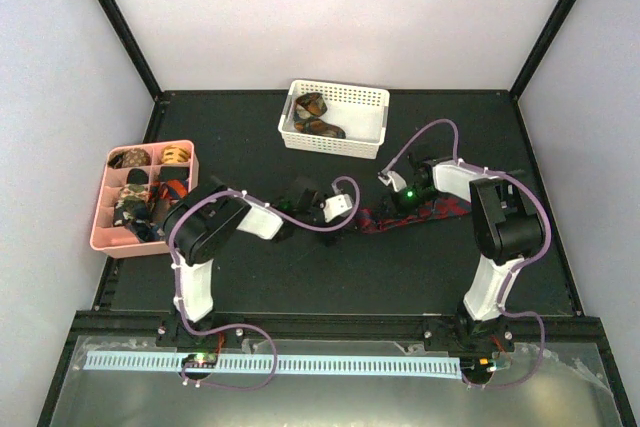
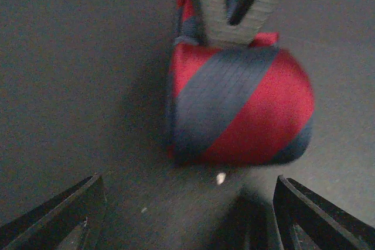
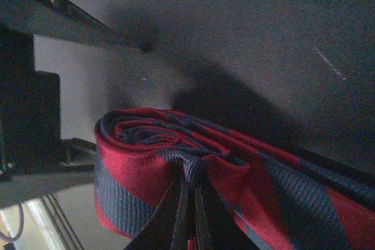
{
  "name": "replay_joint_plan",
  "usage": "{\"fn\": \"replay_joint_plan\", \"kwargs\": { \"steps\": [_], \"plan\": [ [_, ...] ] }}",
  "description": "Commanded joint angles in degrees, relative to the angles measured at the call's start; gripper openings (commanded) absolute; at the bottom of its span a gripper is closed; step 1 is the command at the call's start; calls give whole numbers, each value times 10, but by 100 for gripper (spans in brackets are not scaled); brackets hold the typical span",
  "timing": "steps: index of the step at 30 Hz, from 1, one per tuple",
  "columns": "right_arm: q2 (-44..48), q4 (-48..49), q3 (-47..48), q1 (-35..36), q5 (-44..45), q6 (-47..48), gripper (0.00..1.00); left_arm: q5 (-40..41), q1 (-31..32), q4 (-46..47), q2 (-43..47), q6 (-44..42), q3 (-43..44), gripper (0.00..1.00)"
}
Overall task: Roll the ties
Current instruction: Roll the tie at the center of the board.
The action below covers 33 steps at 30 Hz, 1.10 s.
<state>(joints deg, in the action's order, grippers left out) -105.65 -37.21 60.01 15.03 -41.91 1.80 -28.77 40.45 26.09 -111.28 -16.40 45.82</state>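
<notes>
A red tie with dark stripes [image 1: 440, 209] lies flat on the black table right of centre, and its left end is rolled into a coil [image 1: 372, 217]. The coil shows in the left wrist view [image 2: 240, 109] and the right wrist view [image 3: 146, 150]. My right gripper [image 1: 398, 197] is shut, its fingers pinching the coil's outer layer [image 3: 190, 174]. Those grey fingers [image 2: 225, 4] show above the coil in the left wrist view. My left gripper [image 1: 340, 210] is open and empty just left of the coil, with its fingertips [image 2: 94, 185] wide apart and short of it.
A white basket [image 1: 370, 97] at the back centre holds brown patterned ties [image 1: 318, 117]. A pink divided tray [image 1: 100, 232] at the left holds rolled ties [image 1: 176, 156]. Purple cables [image 1: 345, 187] loop over both arms. Black frame posts stand at the back corners.
</notes>
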Motion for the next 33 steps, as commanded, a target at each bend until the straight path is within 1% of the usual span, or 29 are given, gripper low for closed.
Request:
{"fn": "replay_joint_plan", "kwargs": {
  "steps": [1, 4, 10, 16, 20, 23, 25, 27, 30, 31, 33],
  "plan": [
    [-3, 10, -25, 1, 111, 5, 2, -15, -12, 93, 10, 37, -36, 82],
    [2, 20, -31, 2, 138, 1, 2, -42, -12, 134, -10, 51, -36, 84],
    [6, 34, -50, 8, 147, -4, 1, -52, -3, 191, -45, 95, -32, 87],
    [15, 37, -63, 11, 150, -10, 2, -29, 31, 203, -72, 105, -4, 89],
    [17, 38, -67, 12, 149, -13, 2, -16, 44, 206, -100, 118, 27, 86],
    [17, 40, -68, 12, 144, -15, 2, -5, 46, 202, -114, 126, 45, 79],
    [18, 43, -69, 11, 134, -16, 2, 14, 48, 189, -119, 125, 56, 73],
    [18, 43, -68, 11, 124, -18, 2, 29, 49, 164, -121, 118, 68, 64],
    [20, 39, -62, 11, 100, -20, 2, 38, 50, 112, -107, 84, 71, 46],
    [22, 36, -60, 11, 93, -19, 2, 40, 50, 86, -98, 66, 70, 42],
    [26, 23, -50, 9, 72, -13, 7, 47, 51, 20, -80, 23, 68, 38]
  ]
}}
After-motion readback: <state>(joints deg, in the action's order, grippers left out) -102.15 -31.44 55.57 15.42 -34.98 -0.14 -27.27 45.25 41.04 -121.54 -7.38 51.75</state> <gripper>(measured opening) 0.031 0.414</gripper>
